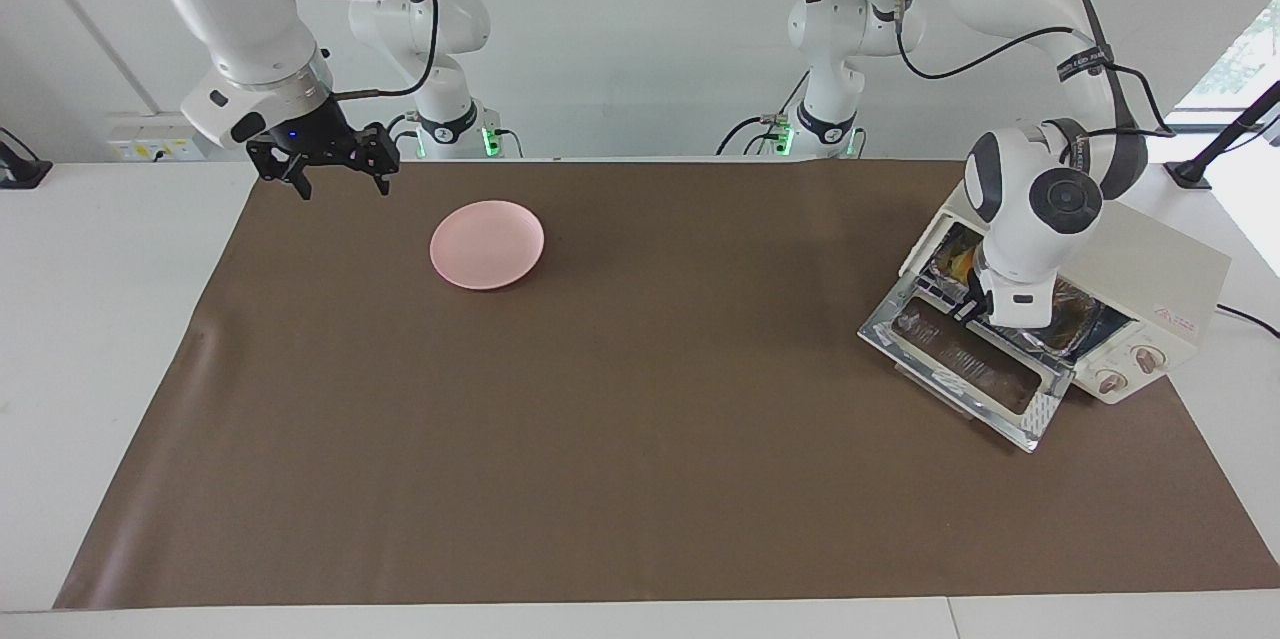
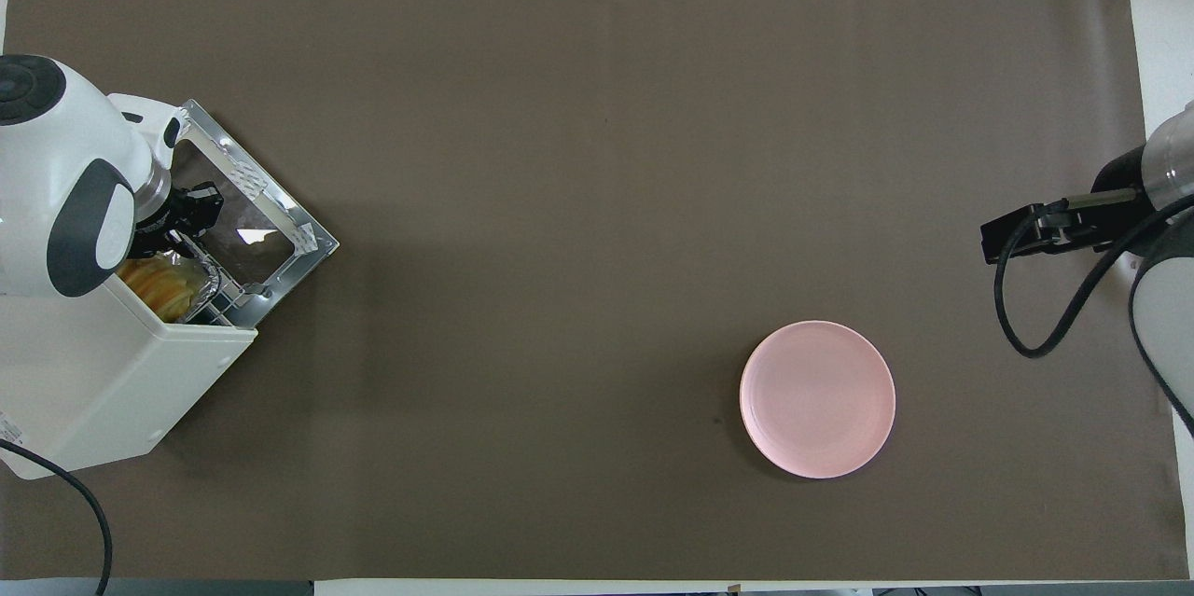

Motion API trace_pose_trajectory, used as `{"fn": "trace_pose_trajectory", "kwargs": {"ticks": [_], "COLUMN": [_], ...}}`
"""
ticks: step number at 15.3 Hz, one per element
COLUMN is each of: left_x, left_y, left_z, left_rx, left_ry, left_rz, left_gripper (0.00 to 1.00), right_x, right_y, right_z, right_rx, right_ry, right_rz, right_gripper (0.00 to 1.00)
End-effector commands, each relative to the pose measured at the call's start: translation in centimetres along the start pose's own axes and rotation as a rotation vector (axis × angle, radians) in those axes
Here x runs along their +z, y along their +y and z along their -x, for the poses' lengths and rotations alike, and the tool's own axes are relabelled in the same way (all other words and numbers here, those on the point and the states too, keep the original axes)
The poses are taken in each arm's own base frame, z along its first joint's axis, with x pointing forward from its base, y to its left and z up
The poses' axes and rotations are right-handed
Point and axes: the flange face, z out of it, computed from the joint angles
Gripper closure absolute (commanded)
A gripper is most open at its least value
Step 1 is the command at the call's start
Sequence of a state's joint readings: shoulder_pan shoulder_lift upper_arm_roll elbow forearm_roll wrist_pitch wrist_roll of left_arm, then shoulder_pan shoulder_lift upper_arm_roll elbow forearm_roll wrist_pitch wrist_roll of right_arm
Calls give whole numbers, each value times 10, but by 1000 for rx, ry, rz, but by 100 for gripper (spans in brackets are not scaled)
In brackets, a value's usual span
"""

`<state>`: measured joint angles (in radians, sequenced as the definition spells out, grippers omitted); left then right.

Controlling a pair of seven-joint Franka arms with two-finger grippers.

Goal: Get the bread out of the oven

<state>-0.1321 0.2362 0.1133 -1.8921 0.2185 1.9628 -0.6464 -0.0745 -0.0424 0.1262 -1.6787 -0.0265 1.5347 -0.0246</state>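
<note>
The bread (image 2: pixel 160 286) is seen inside the oven (image 2: pixel 103 391), on a crinkled foil tray (image 2: pixel 201 277) on the wire rack (image 2: pixel 224 302), just inside the opening; only its golden end is visible. The oven is set at the left arm's end of the table, on the brown mat (image 1: pixel 600 399), with its glass door (image 1: pixel 965 364) dropped flat in front of it. The left gripper (image 1: pixel 968 307) is positioned at the oven mouth, over the inner edge of the door and the front of the tray; it is largely covered by the wrist. Whether its fingertips are together or clamped on anything cannot be told, and contact with the bread is not shown. The right gripper (image 1: pixel 338 181) is held in the air over the mat's edge at the right arm's end, fingers spread apart, nothing between them; that arm is waiting. A pink plate (image 1: pixel 487 244) is lying on the mat near the right gripper, well apart from the oven.
</note>
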Motion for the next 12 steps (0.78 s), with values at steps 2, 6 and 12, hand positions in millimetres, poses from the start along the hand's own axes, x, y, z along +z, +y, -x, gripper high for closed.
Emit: {"fn": "trace_pose_trajectory", "kwargs": {"ticks": [2,6,12], "left_x": [-16,-36,-87], "left_y": [-6,14,130], "left_z": [-2,-16,39], "left_rx": [33,30,111], "left_ry": [66,112,78], "left_rz": [-20,35,232], "left_gripper": [100,100,100], "right_x": [0,0,0], "right_y": [3,3,3], "right_z": [6,6,6], "right_rx": [-20,-20,-20], "right_ry": [4,4,4], "right_rz": [16,16,16], "right_gripper": [0,0,0]}}
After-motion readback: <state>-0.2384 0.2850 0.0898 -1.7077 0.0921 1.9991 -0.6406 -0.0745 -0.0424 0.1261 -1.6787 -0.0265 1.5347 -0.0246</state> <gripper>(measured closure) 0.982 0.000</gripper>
